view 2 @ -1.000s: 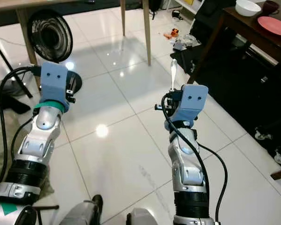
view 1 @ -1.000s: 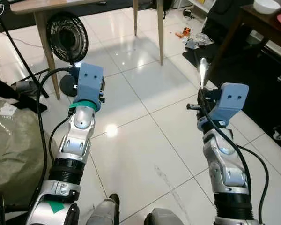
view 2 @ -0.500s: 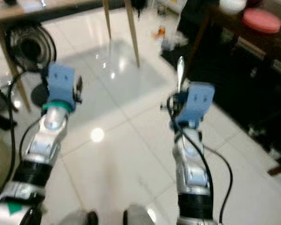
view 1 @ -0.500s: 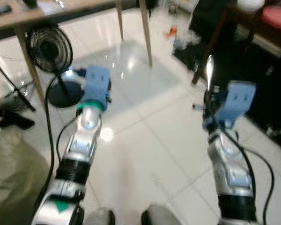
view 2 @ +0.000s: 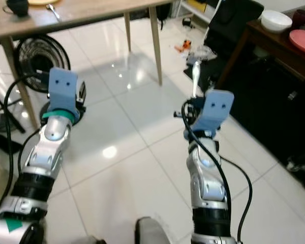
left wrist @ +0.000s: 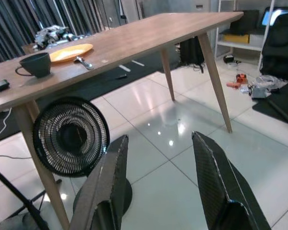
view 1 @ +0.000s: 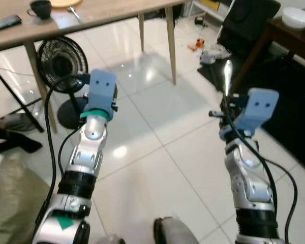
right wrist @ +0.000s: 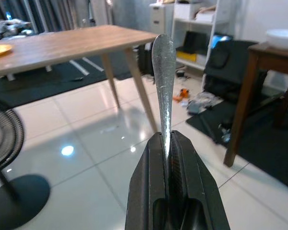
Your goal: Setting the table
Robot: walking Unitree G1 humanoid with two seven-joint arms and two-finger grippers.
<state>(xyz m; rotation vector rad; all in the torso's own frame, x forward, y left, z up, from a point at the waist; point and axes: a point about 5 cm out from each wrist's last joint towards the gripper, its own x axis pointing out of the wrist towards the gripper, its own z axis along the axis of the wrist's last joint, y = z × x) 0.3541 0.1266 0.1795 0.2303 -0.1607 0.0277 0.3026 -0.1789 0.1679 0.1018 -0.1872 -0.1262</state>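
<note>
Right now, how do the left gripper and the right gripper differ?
The left gripper is open with nothing between its fingers; the right gripper is shut on a silver utensil handle. The left one faces the wooden table and fan; the right faces a dark side table. Both are raised over white floor tiles.

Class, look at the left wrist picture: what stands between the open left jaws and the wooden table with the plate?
A black floor fan on shiny white tiles, partly under the wooden table near its leg; the left gripper holds nothing.
</note>
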